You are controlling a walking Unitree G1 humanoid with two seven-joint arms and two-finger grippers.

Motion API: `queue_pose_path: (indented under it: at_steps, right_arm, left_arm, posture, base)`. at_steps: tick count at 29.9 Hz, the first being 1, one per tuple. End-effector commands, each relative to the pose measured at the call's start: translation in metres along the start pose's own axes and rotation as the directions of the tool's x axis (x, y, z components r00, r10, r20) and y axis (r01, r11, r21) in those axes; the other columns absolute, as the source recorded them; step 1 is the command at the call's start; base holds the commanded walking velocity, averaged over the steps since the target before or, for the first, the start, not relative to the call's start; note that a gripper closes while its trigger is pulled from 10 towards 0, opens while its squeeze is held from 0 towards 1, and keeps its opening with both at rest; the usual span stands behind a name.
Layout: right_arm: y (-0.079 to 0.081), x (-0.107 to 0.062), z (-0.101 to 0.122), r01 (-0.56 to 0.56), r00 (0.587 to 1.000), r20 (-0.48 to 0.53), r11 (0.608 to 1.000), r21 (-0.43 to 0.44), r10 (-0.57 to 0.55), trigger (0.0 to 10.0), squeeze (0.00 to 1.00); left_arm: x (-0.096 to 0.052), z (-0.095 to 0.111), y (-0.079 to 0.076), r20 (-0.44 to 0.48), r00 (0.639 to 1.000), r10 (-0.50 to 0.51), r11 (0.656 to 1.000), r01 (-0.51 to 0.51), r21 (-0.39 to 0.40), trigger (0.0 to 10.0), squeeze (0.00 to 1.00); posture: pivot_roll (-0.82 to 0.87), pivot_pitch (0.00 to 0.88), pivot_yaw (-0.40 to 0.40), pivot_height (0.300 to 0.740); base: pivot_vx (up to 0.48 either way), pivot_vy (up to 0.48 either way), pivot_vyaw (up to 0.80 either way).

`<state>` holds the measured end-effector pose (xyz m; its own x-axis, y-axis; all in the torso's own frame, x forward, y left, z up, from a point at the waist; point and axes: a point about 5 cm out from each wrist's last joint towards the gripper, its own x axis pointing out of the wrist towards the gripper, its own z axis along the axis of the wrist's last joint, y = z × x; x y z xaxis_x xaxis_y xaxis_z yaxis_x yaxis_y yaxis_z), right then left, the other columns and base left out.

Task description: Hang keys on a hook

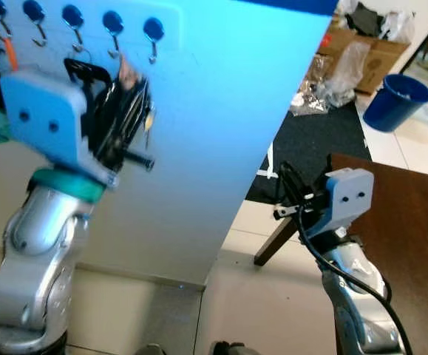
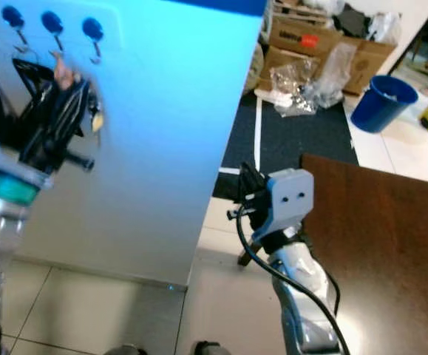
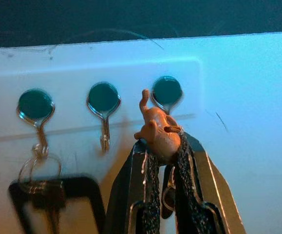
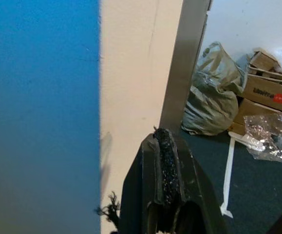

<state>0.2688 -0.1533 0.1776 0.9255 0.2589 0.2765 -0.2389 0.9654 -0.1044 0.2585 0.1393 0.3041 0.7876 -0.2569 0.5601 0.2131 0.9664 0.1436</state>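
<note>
The left tool (image 3: 162, 161) is reaching up against the pale blue panel (image 1: 221, 111), its two black fingers (image 3: 150, 190) pinching a small tan charm (image 3: 158, 131) that is sticking out from between their tips, with a key (image 1: 148, 118) dangling beside them. That charm is sitting just below the rightmost hook (image 3: 166, 95) seen from the left wrist, near its lower end; whether anything is actually looped over the hook cannot be made out. Two more round-capped hooks are lining up beside it: the middle hook (image 3: 103, 105) is hanging bare, and the far hook (image 3: 35, 109) is carrying another key ring (image 3: 38, 168) with a dark fob. From the head camera, a row of five blue-capped hooks (image 1: 73, 22) is running along the top of the panel.

The right tool (image 1: 291, 194) is hanging lower, in front of the dark wooden surface (image 1: 406, 222), its fingers (image 4: 166, 165) pressing together on nothing. Beyond it, a blue bucket (image 1: 396, 100), cardboard boxes (image 2: 324, 41) and crumpled plastic bags (image 2: 302, 85) are sitting around the dark carpet (image 1: 324, 140).
</note>
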Motion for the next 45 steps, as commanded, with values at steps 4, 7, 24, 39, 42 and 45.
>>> queue_pose_path:
  at_steps: [4,7,24,39,42,45]
  right_arm:
    - [-0.003,-0.001,0.0,0.008,1.0,-0.004,1.0,-0.01,-0.008,10.0,0.0]
    - [-0.003,-0.002,0.0,0.012,1.0,-0.004,1.0,-0.011,-0.012,10.0,0.0]
    - [-0.003,-0.003,-0.001,0.017,1.0,-0.005,1.0,-0.011,-0.017,10.0,0.0]
    - [-0.003,-0.003,-0.001,0.012,1.0,-0.008,1.0,-0.011,-0.012,10.0,0.0]
    - [-0.002,-0.003,-0.002,0.013,1.0,-0.008,1.0,-0.01,-0.013,10.0,0.0]
    - [-0.002,-0.003,-0.002,0.013,1.0,-0.007,1.0,-0.009,-0.013,10.0,0.0]
  left_arm:
    - [0.018,0.012,0.007,0.066,0.998,0.008,1.0,-0.008,0.001,10.0,0.0]
    - [0.022,0.017,0.009,0.09,0.996,0.009,1.0,-0.008,-0.005,10.0,0.0]
    - [0.016,0.016,0.005,0.066,0.997,-0.044,0.999,0.045,-0.012,10.0,0.0]
    - [0.013,0.018,0.002,0.066,0.996,-0.062,0.997,0.064,-0.043,10.0,0.0]
    - [0.015,0.022,0.005,0.082,0.996,-0.046,0.997,0.051,-0.057,10.0,0.0]
    - [0.013,0.023,0.01,0.078,0.996,-0.042,0.998,0.046,-0.045,10.0,0.0]
  posture:
    - [0.05,0.09,-0.001,0.74]
    - [0.04,0.087,0.002,0.74]
    - [0.04,0.093,0.009,0.74]
    - [0.04,0.092,0.006,0.74]
    - [0.04,0.092,0.006,0.74]
    - [0.04,0.091,0.006,0.74]
  base:
    - [0.0,0.0,0.0]
    - [0.0,0.0,0.0]
    - [0.0,0.0,0.0]
    - [0.0,0.0,0.0]
    - [0.0,0.0,0.0]
    - [0.0,0.0,0.0]
